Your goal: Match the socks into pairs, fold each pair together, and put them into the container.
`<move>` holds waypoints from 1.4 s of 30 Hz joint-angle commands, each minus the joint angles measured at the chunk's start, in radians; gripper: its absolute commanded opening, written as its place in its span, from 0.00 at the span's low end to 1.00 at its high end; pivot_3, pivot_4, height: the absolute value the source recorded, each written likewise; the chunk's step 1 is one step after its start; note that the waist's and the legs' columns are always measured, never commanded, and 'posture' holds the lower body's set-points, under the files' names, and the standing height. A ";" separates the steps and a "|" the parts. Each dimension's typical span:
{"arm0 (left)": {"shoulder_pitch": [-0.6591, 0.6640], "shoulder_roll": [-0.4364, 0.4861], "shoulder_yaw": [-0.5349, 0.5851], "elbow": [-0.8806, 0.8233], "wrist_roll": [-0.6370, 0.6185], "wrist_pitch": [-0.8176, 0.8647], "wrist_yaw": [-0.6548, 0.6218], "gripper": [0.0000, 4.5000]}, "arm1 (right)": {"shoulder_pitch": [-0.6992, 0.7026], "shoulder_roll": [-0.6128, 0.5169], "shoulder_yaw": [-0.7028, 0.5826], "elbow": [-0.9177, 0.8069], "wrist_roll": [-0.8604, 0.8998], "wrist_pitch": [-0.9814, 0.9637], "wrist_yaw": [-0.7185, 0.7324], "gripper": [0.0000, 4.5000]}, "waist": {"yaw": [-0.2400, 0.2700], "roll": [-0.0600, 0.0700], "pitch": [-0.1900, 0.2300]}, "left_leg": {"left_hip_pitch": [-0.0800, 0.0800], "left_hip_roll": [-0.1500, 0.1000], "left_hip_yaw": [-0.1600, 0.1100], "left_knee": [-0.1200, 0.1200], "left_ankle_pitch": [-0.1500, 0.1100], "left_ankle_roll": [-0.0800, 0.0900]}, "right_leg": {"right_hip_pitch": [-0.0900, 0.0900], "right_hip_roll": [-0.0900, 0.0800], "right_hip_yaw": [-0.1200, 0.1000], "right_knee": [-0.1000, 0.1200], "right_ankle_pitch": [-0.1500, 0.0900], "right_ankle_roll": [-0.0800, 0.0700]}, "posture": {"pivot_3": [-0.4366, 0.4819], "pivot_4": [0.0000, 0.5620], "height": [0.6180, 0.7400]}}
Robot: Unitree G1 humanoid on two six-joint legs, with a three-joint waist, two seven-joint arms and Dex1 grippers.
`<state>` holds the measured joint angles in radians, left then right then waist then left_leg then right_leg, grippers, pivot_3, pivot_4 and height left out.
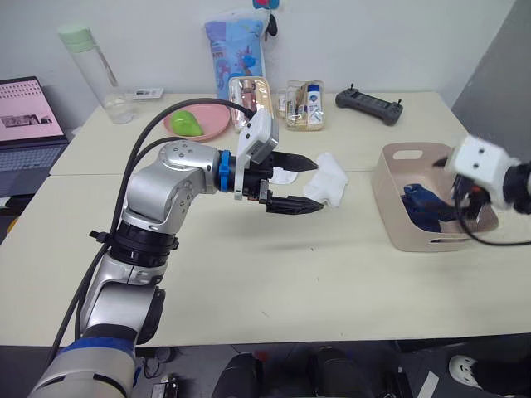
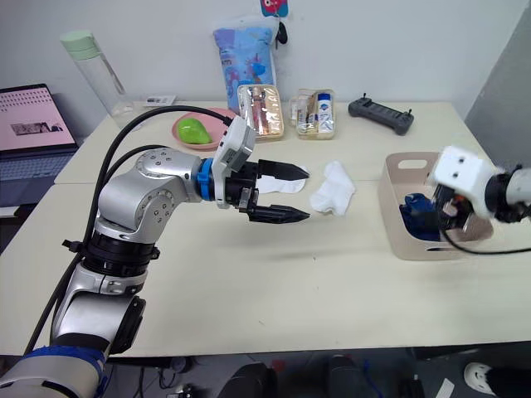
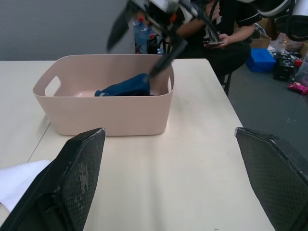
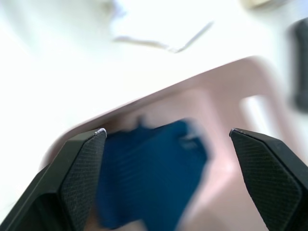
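Blue socks in pink tub, right of frame.
Left tool wide near white socks at centre; right tool wide over tub.

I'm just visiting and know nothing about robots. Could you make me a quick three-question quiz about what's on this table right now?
1. True or false: the blue socks already lie inside the pink container.
2. Which tool hangs over the container? A) left tool B) right tool
3. Fill in: the white socks lie on the ____, between the left tool and the container.

Key: 1 true; 2 B; 3 table.
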<state>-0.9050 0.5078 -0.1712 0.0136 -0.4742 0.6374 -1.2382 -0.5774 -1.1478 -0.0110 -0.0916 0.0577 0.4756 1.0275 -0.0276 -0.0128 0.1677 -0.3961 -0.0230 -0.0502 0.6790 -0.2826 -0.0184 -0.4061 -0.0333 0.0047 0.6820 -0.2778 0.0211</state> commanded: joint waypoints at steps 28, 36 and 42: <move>0.285 0.247 0.225 -0.007 0.113 -0.206 0.137 1.00 | 0.035 0.240 -0.132 -0.262 0.027 0.145 -0.165 0.99 | -0.007 0.000 0.000 | 0.001 0.001 0.000 -0.001 0.000 0.000 | 0.000 0.000 0.001 0.001 0.000 0.000 | 0.48 0.27 0.94; 0.600 0.296 0.452 0.087 0.165 -0.349 0.310 1.00 | 0.273 0.495 -0.048 -0.527 0.146 0.223 -0.297 0.99 | 0.019 -0.006 -0.004 | -0.003 -0.002 -0.002 0.000 -0.001 0.001 | -0.002 -0.003 -0.002 -0.001 0.001 0.001 | 0.48 0.27 0.94; 0.765 0.272 0.495 -0.057 0.089 -0.255 0.327 1.00 | 0.460 0.592 -0.005 -0.614 0.243 0.291 -0.330 0.99 | 0.022 -0.007 -0.005 | -0.003 -0.001 -0.001 0.000 -0.002 0.003 | -0.002 -0.004 -0.001 -0.001 0.001 0.001 | 0.48 0.27 0.94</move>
<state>-0.1316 0.7739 0.2896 0.0268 -0.3511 0.3680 -0.9228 -0.0974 -0.5566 0.0005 -0.6349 0.2720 0.7811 0.7143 -0.0051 -0.0197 0.1630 -0.3981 -0.0237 -0.0510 0.6789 -0.2848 -0.0155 -0.4075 -0.0374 0.0031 0.6808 -0.2758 0.0214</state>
